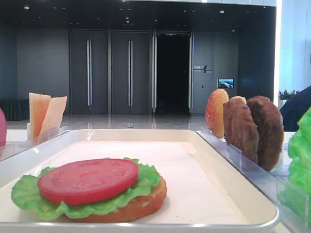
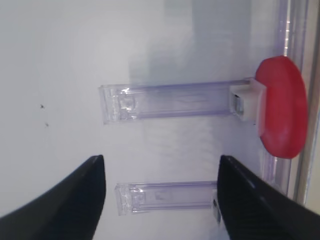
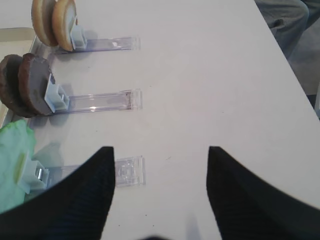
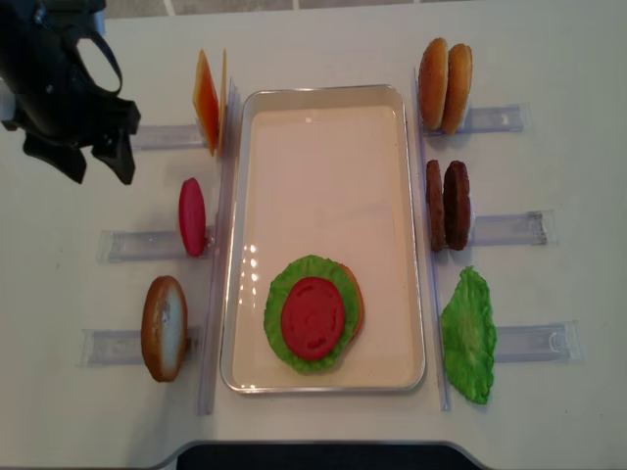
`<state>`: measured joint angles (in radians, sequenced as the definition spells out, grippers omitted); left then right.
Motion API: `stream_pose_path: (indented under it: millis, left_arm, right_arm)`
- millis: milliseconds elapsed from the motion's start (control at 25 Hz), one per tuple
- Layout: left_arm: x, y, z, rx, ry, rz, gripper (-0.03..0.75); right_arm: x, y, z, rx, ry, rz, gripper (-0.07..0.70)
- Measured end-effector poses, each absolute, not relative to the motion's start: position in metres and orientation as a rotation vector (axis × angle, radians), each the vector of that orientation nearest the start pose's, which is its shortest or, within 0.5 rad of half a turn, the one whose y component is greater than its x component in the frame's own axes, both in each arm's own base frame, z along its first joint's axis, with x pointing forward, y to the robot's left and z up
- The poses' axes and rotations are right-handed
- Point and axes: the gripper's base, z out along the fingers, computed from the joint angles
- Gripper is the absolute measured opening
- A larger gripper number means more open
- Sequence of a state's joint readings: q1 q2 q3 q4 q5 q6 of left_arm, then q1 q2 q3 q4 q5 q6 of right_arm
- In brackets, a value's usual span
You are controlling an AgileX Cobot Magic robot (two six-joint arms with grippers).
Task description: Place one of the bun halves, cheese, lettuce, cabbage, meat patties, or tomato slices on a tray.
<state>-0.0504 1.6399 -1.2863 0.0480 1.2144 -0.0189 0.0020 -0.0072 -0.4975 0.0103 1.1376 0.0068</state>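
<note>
On the table's left side, the left gripper (image 4: 83, 147) hovers spread and empty, farther than the right, with a spare tomato slice (image 4: 192, 216) standing on edge at its four o'clock, long axis along the tray (image 4: 328, 96).

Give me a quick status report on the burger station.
Left gripper open, empty. Right gripper open, empty. On the tray: bun half, lettuce, tomato slice. Nothing in the way.

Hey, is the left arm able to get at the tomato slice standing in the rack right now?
Probably yes: the left gripper is open and empty beside the rack, and nothing lies between it and the upright tomato slice.
</note>
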Motion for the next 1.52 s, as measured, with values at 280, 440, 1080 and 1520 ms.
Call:
stream_pose_path:
  millis: [280,440,1080,1520]
  left_arm:
    - [0.295,0.001,0.285,0.023,2.997,0.08,0.53]
    - [0.258,0.001,0.305,0.019,2.927,0.078,0.53]
    - [0.08,0.004,0.312,0.004,2.61,0.077,0.53]
    - [-0.005,0.005,0.27,-0.004,2.302,0.061,0.53]
  right_arm:
    - [-0.009,0.001,0.27,0.004,2.116,0.018,0.419]
    - [-0.009,0.001,0.27,0.004,2.116,0.018,0.419]
    - [-0.009,0.001,0.27,0.004,2.116,0.018,0.419]
    - [-0.009,0.001,0.27,0.004,2.116,0.018,0.419]
